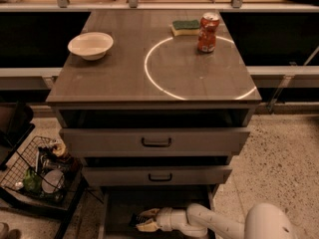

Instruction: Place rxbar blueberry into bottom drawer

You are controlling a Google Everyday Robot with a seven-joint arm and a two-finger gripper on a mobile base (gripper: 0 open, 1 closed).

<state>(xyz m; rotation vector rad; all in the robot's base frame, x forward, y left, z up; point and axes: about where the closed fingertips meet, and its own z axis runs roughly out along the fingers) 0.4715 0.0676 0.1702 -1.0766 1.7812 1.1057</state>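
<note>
The bottom drawer (pixel 119 208) is pulled open below the two upper drawers, and its dark floor shows. My gripper (pixel 144 220) reaches in from the right, low over the drawer floor. A small dark flat thing, the rxbar blueberry (pixel 136 219), sits between its pale fingertips (pixel 148 213). The gripper looks shut on it. The white arm hides the right part of the drawer.
On the cabinet top stand a white bowl (pixel 90 45), a green-and-yellow sponge (pixel 185 26) and a red can (pixel 208 32) beside a white circle mark. The two upper drawers (pixel 156 142) stand slightly out. A wire basket (pixel 37 171) with items sits on the floor at left.
</note>
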